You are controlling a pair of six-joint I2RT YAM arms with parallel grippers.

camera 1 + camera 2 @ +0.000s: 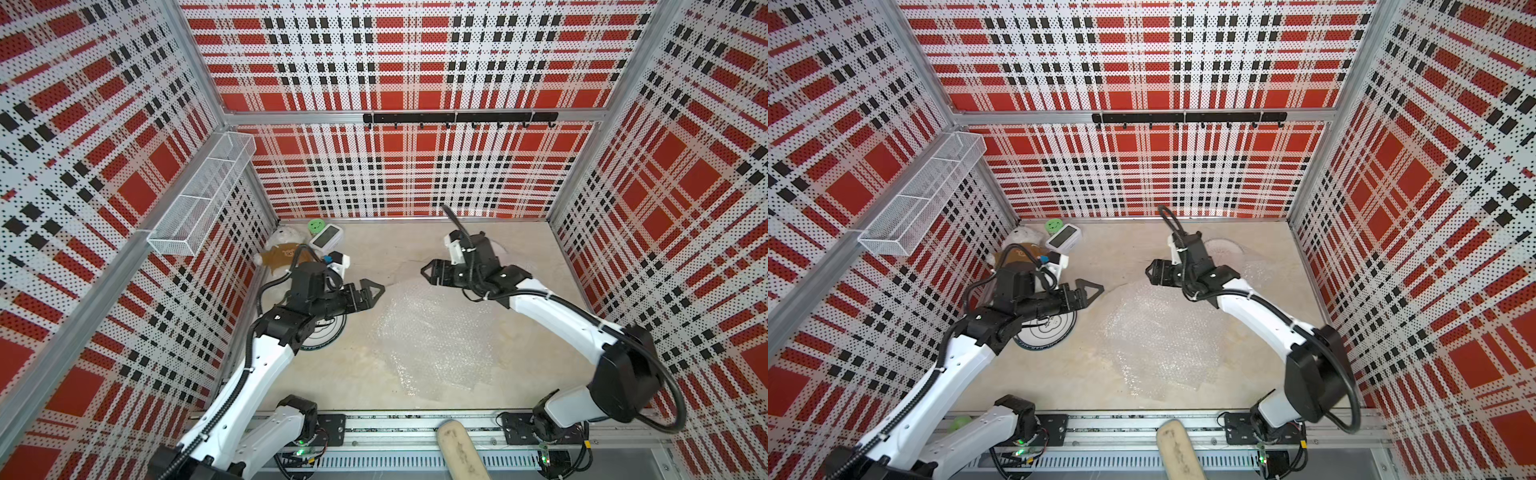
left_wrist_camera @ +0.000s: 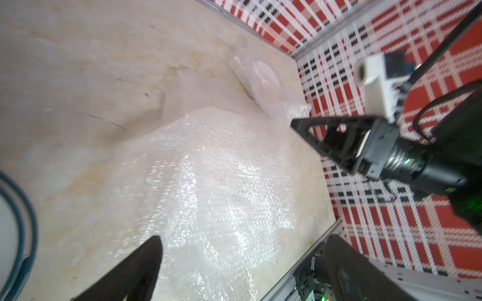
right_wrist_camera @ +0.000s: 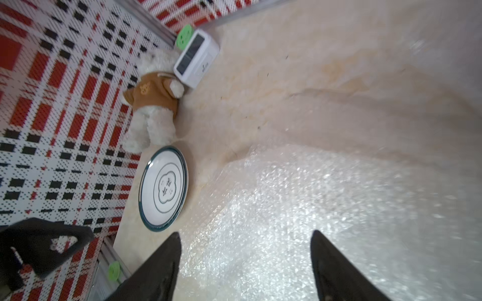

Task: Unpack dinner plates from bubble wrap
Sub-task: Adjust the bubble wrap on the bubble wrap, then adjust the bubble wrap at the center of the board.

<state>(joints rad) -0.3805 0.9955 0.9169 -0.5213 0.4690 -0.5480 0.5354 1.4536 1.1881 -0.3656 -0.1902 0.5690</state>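
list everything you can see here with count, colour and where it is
bubble wrap: one spread, clear, table centre
plate: one, white, dark rim, by left wall
second plate: one, pale pinkish, far right
plush toy: one, white, brown shirt, far left corner
clock: one, white, beside plush toy
wire basket: one, white, left wall
hook rail: one, black, back wall
left fingers: black, open, near plate
right fingers: black, open, above bubble wrap

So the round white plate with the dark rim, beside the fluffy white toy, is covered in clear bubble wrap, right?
No. The round white plate with the dark rim beside the fluffy white toy is bare; the clear bubble wrap lies beside it, as the right wrist view shows.
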